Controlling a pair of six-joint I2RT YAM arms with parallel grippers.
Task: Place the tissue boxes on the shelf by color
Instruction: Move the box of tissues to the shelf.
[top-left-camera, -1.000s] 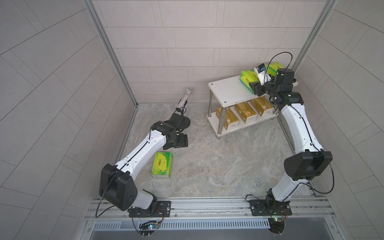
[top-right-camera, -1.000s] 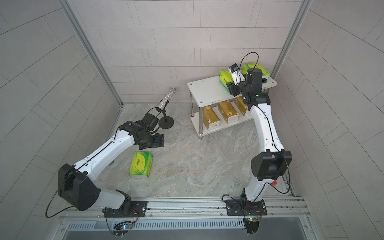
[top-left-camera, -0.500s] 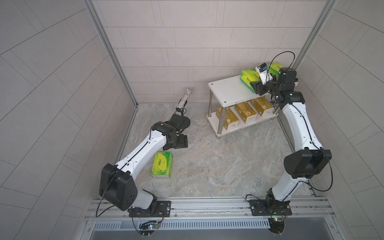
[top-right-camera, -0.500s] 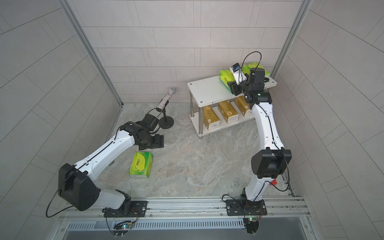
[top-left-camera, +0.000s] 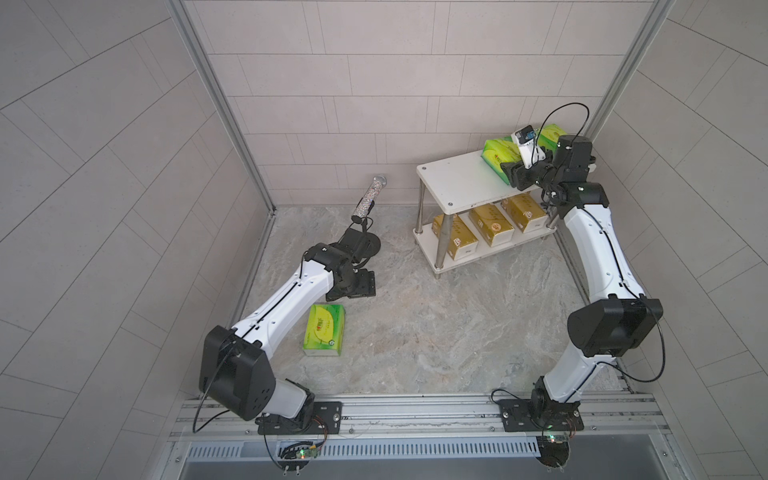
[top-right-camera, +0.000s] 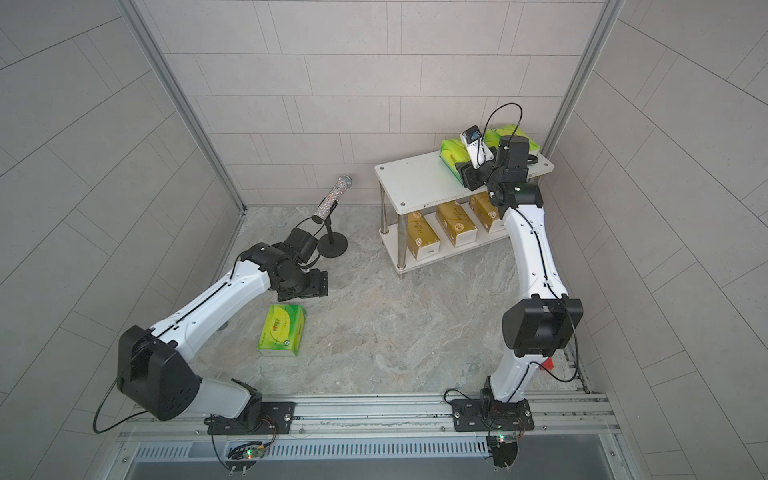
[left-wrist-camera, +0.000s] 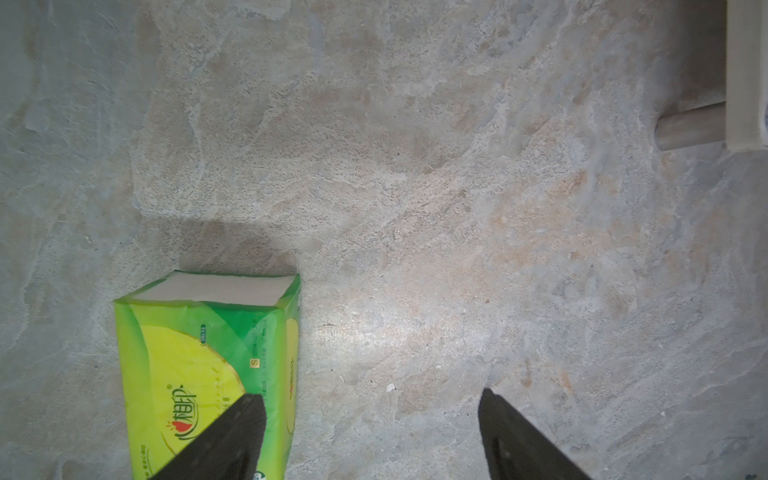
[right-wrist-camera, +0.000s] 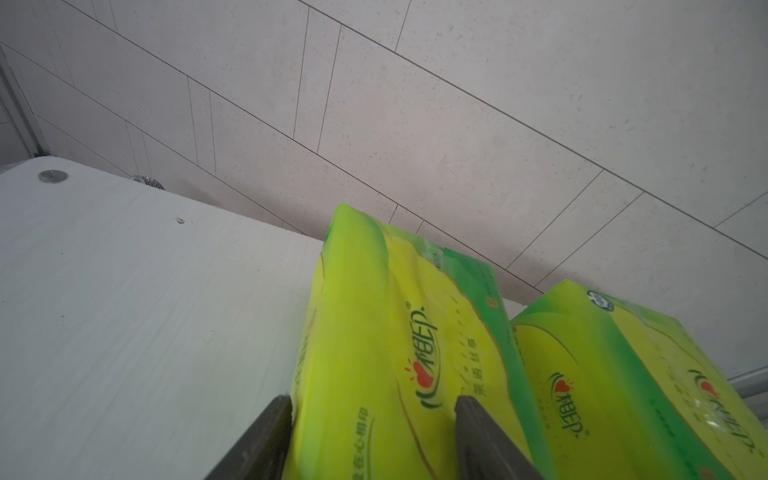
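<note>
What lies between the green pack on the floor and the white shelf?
Nothing: only bare floor between the green pack and the shelf, seen clearest in the left wrist view.

gold packs (top-left-camera: 490, 224) on shelf (top-left-camera: 453, 185), green pack (top-left-camera: 324, 334) floored

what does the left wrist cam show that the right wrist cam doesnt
Only the left wrist view: a green pack lying on the stone floor, and the left fingers spread open, holding nothing.
Only the right wrist view: the right fingers closed on a tilted pack over the shelf, a second pack beside it, and the tiled wall behind.
Both: dark fingers, green tissue packs and part of the white shelf.
</note>
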